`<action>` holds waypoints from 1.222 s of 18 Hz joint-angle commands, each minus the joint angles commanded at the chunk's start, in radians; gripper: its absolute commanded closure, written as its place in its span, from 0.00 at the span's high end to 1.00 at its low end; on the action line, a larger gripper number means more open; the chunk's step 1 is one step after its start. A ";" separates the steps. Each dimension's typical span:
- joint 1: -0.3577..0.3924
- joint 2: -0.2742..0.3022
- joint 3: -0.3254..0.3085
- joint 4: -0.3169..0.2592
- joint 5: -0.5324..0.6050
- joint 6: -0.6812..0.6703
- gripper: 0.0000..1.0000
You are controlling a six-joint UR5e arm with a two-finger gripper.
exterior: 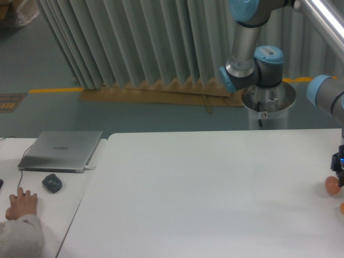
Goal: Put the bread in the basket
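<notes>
The bread shows only as a small golden-orange sliver cut off by the right edge of the frame, on the white table. Just above it lies a smooth orange-brown egg-shaped ball. My gripper hangs at the far right edge, right beside and slightly above the ball, half out of the frame. Its jaws are too cropped and dark to tell whether they are open or shut. The basket is out of view.
A closed grey laptop and a dark mouse sit on the left desk, with a person's hand resting near them. The arm's base column stands behind the table's far right.
</notes>
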 joint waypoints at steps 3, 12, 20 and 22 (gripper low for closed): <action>0.000 -0.023 0.003 0.044 0.002 0.000 1.00; 0.012 -0.077 0.015 0.100 0.006 0.002 1.00; 0.018 -0.097 0.023 0.100 0.008 0.005 1.00; 0.018 -0.101 0.025 0.100 0.008 0.002 1.00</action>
